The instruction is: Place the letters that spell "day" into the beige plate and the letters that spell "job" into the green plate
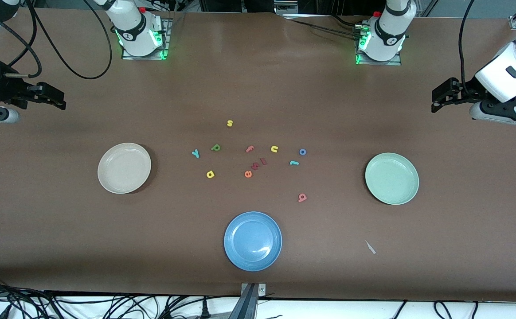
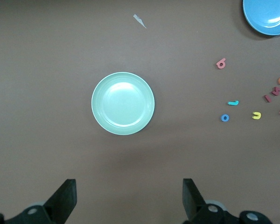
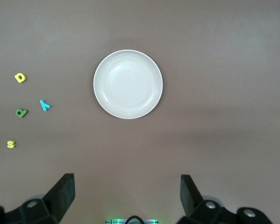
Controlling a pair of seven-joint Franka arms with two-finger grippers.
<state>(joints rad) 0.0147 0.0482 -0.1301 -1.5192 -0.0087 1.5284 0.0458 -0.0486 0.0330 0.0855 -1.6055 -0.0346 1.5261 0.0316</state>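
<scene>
Waiting, both arms: our left gripper [image 2: 129,198] hangs wide open over the table's left-arm end, right gripper [image 3: 127,196] likewise at its end. Beige plate [image 1: 124,168] and green plate [image 1: 392,178] flank the letters; d [image 1: 216,147], a [image 1: 210,174], y [image 1: 195,153], j [image 1: 294,163], o [image 1: 302,152], b [image 1: 302,197] lie between them.
</scene>
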